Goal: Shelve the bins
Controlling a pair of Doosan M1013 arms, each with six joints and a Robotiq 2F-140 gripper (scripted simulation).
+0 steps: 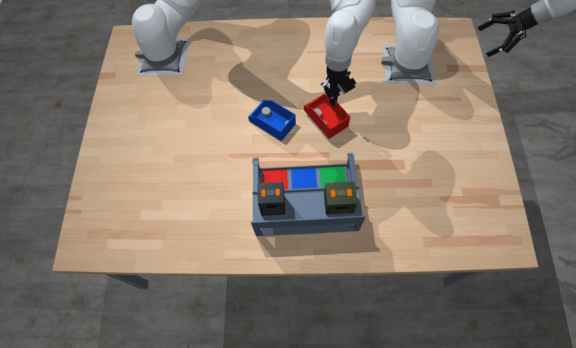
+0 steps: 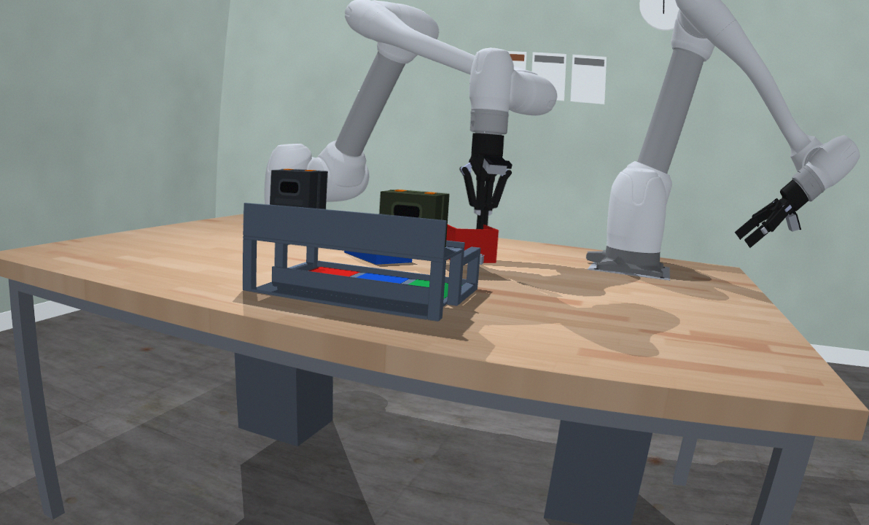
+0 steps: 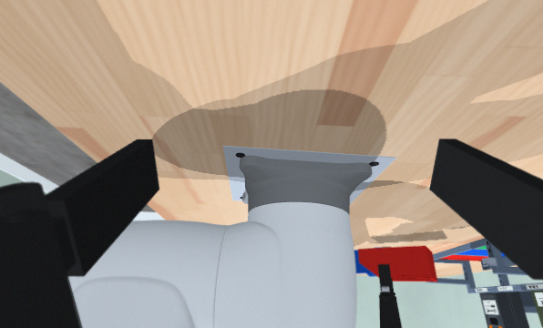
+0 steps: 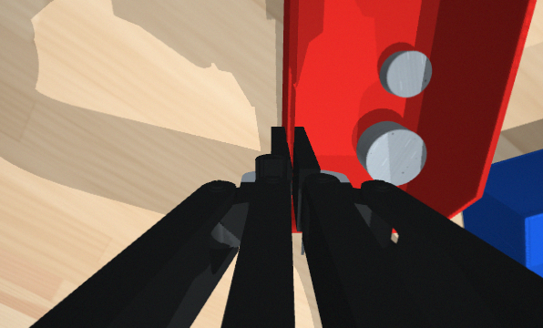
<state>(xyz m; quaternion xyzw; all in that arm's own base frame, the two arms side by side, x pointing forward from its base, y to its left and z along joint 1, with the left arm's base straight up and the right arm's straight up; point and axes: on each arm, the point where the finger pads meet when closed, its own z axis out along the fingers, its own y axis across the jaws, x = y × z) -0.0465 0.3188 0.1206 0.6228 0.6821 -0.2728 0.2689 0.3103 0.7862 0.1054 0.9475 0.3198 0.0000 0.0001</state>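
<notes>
Over far half of table (image 1: pixel 151 151) (image 2: pixel 555 365) (image 3: pixel 276 46) (image 4: pixel 71 228), holding red bin (image 1: pixel 338 114) (image 2: pixel 490 244) (image 3: pixel 404 261) (image 4: pixel 335 100) by one thin wall, right gripper (image 1: pixel 333 103) (image 2: pixel 482 224) (image 3: pixel 384 269) (image 4: pixel 290 129) pinched narrow; likely to pivot, spilling loose parts (image 1: pixel 317 112) (image 4: pixel 396 157), if tilted sharply toward near shelf (image 1: pixel 303 211) (image 2: pixel 343 228) (image 3: pixel 468 275).

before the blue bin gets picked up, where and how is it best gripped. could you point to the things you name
Probably mid-rim on the long wall nearer the shelf (image 1: pixel 307 205) (image 2: pixel 343 230) (image 3: pixel 518 289), coming straight down, one finger inside, one outside. The blue bin (image 1: pixel 277 123) (image 2: pixel 382 259) (image 3: pixel 361 268) (image 4: pixel 508 191) sits upright, its top is open and its walls look thin.
</notes>
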